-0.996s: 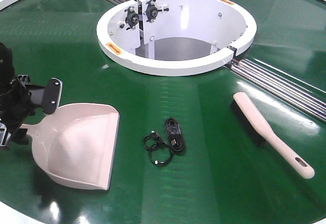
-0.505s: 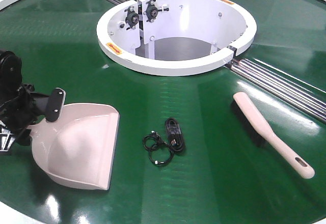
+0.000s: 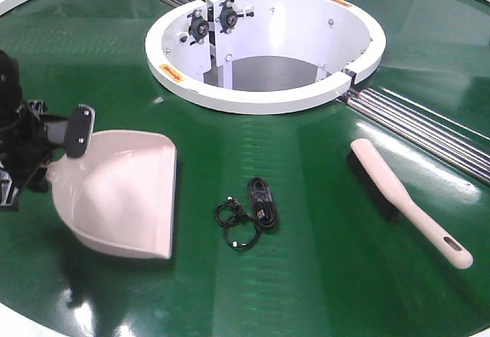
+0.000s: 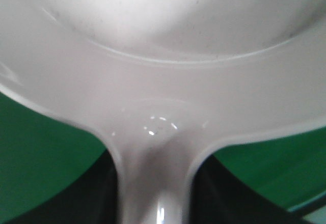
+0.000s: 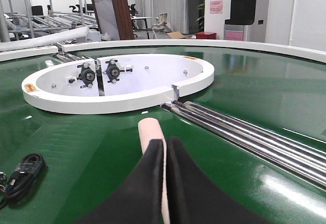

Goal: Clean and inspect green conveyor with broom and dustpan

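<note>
The green conveyor (image 3: 306, 276) is glossy and smooth; its rollers (image 3: 429, 126) are polished metal. The dustpan (image 3: 122, 199) and the broom (image 3: 398, 199) are smooth pale plastic with a slight sheen.

The handle of the dustpan (image 3: 115, 199) hides behind the left fingers (image 3: 79, 132), blurred close up; the right fingers (image 5: 137, 193) cover most of the broom (image 5: 149, 130).

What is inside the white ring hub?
Inside the white ring hub: two black fittings on the far-left wall and a grey floor. The near rim hides its own inner face.
</note>
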Motion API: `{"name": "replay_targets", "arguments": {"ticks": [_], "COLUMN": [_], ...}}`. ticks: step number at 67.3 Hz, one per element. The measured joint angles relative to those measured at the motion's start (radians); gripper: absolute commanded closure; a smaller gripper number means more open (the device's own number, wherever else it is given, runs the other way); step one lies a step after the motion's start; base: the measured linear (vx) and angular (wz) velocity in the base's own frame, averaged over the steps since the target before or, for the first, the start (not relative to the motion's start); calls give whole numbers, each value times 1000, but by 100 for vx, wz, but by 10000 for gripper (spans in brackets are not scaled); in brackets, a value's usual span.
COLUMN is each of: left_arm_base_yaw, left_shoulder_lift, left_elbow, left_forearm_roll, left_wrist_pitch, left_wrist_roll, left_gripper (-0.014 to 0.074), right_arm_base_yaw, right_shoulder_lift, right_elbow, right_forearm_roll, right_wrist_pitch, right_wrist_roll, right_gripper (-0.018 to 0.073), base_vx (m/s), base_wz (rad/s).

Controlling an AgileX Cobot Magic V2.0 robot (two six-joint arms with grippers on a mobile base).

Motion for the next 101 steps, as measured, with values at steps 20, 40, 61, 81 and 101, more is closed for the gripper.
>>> {"name": "replay_targets", "arguments": {"ticks": [20, 40, 61, 81, 101], "left_arm_base_yaw": [-42, -62, -81, -92, -92], "left_shoulder_lift": [4, 43, 66, 73, 73], "left_elbow": [-24, -25, -27, -28, -28], "left_forearm_roll": [-37, -29, -51, -113, -114], "left_wrist_pitch": [2, -15, -36, -11, -4], "left_wrist_roll": [-2, -2, 51, 106, 110], "left_gripper": [604, 604, 604, 604, 604], "right_arm_base_yaw": [0, 0, 0, 0, 0], "right_shoulder_lift": [0, 0, 0, 0, 0], "right_elbow": [0, 0, 0, 0, 0], "right_forearm_roll": [0, 0, 0, 0, 0], "right_wrist_pitch": [0, 0, 0, 0, 0], "right_wrist_roll": [0, 0, 0, 0, 0], "right_gripper": [569, 569, 569, 569, 569], "base_vx": [0, 0, 0, 0, 0], "base_wz": [0, 0, 0, 0, 0]}}
